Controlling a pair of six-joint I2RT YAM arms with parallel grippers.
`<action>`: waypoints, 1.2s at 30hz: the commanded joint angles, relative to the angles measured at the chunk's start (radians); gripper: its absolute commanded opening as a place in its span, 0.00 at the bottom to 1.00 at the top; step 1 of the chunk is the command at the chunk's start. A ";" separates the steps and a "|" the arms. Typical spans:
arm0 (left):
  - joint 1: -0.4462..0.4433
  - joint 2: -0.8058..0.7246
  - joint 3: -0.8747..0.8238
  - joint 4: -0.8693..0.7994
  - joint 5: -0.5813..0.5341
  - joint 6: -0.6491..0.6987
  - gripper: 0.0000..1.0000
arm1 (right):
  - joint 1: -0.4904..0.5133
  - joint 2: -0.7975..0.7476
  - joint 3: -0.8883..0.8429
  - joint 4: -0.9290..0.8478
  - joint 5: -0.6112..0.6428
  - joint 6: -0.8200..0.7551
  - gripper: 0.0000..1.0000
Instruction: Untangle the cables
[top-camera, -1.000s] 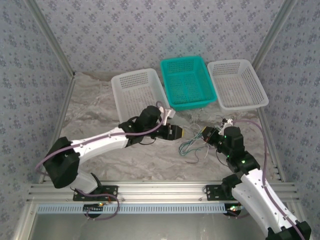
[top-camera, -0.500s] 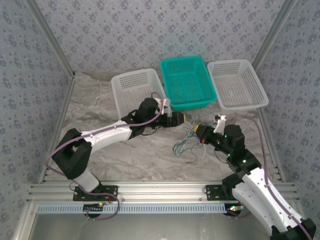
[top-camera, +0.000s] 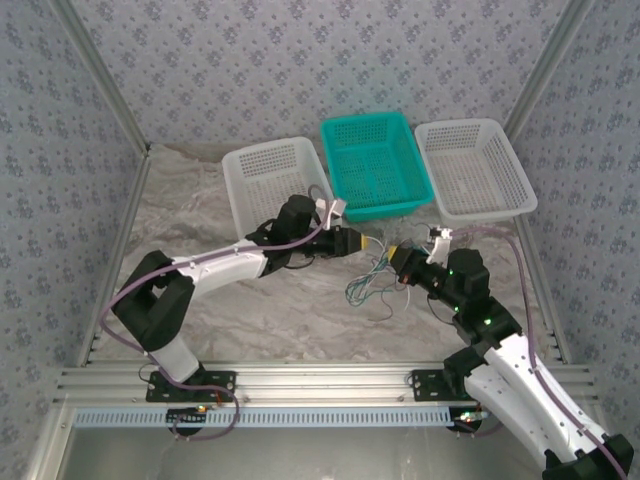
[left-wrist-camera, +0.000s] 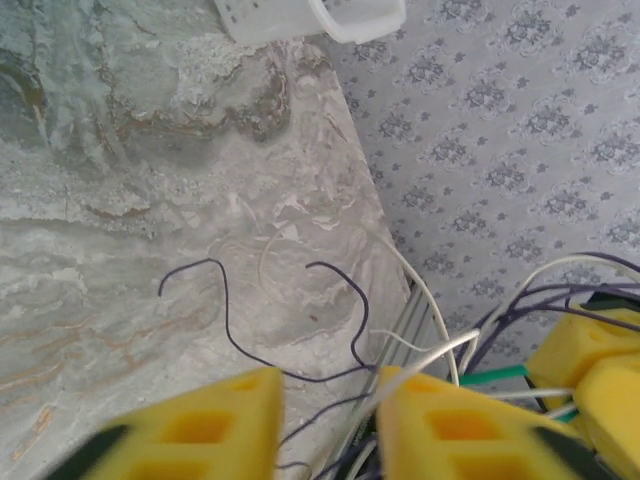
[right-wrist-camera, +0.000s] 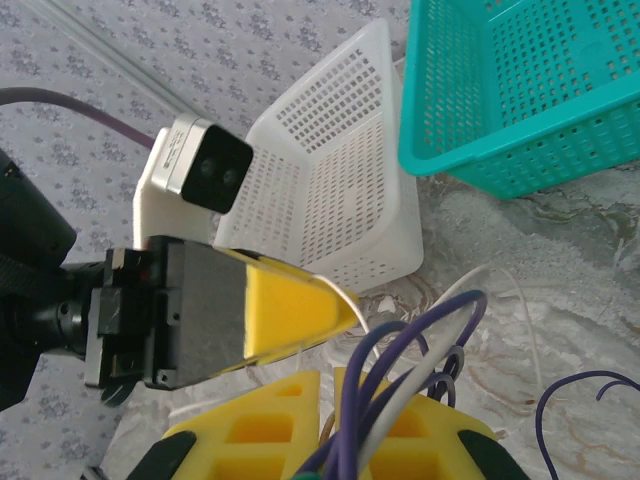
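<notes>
While the right gripper (top-camera: 398, 260) sits mid-table with its yellow foam fingers (right-wrist-camera: 265, 430) pinched together on the tangle, the hair-thin flexible cables (top-camera: 368, 288) (green, teal, dark purple and whitish) spill out of it towards the near left and trail onto the marbled grey-white table top (top-camera: 300, 325); in the right wrist view you can see purple and whitish strands (right-wrist-camera: 352, 390) looping up out of the narrow slot between the pads, so that one's definitely clamped on them.

Left gripper (top-camera: 368, 243) is reached way over to the right, just beside the right one, tips nearly meeting; its own yellow pads (left-wrist-camera: 220, 420) are apart, with a clear gap, and a few strands run through that gap without either pad squeezing them; one dark purple wire (left-wrist-camera: 229, 330) lies loose on the table past it, curled at both ends.

Far side of the table has three perforated plastic baskets in a row: a white one on the left (top-camera: 270, 180), a teal one (top-camera: 372, 165) in the middle, another white one on the right (top-camera: 470, 170); the cable tangle is on the near side of the teal basket, apart from it, between the two grippers and a bit nearer.
</notes>
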 joint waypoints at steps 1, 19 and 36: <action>0.015 -0.045 -0.029 0.018 0.015 -0.006 0.02 | 0.006 -0.008 0.030 0.008 0.057 -0.011 0.00; 0.272 -0.545 0.097 -0.653 -0.188 0.259 0.00 | -0.207 0.005 0.061 -0.604 0.516 0.095 0.00; 0.737 -0.756 0.286 -1.071 -0.282 0.380 0.00 | -0.516 0.165 0.032 -0.622 0.439 0.145 0.00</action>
